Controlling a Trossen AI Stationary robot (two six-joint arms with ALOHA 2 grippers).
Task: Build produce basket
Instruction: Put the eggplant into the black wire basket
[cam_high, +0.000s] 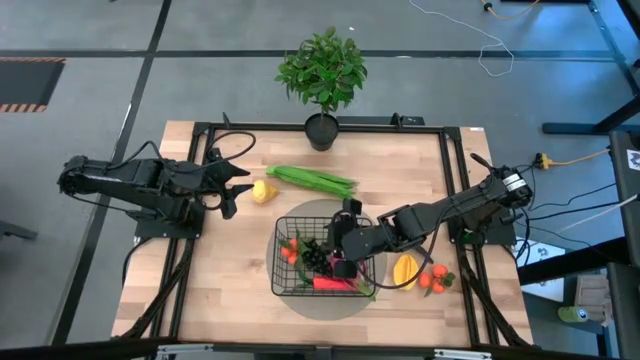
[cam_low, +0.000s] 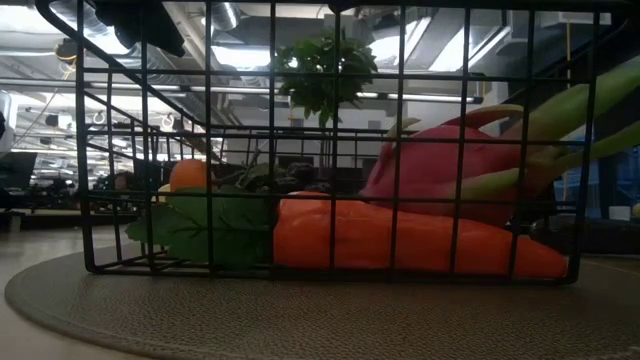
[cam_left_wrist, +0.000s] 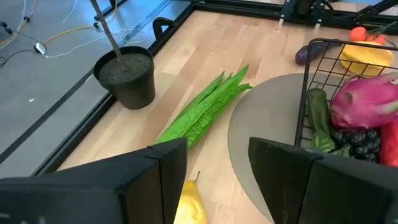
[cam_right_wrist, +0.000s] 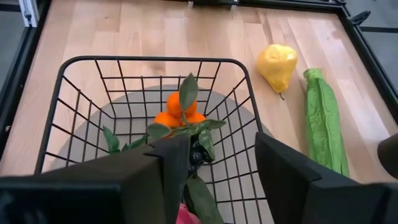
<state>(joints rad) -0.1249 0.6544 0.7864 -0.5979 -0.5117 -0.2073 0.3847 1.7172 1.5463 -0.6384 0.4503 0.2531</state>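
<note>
Near the worktop's front edge, midway along it, on a round mat (cam_high: 330, 306): basket (cam_high: 278, 266), partly filled. Inside, against its walls: tomatoes (cam_right_wrist: 177, 112), grapes (cam_left_wrist: 356, 140), cucumber (cam_left_wrist: 317, 109), a pink fruit (cam_left_wrist: 367, 102) and a long red-orange piece (cam_low: 400, 242) lying flat on the bottom. Low sides, so long pieces laid lengthwise rather than stood up.

Over the basket's right half: right gripper (cam_right_wrist: 221, 148), reaching in from the right edge, fingers part open with nothing between them, only leaves and grapes below. Probably a drop-off pose, held above the rim so as not to knock what already lies inside.

Toward the left edge, well apart from the basket: left gripper (cam_left_wrist: 217, 163), fingers likewise part open and empty, pointed at the pear below its tips. Not yet lined up for a pick, still high above the fruit.

Still out on the worktop: beans (cam_high: 312, 180) between pear and far edge, near the potted plant (cam_high: 322, 72); mango (cam_high: 405, 270) and more tomatoes (cam_high: 435, 281) just right of the basket; eggplant (cam_left_wrist: 306, 53) close by its far right corner. Roughly half done, by that count. Worth watching: two arms meeting over one small basket, and the pear rolling off if nudged.
</note>
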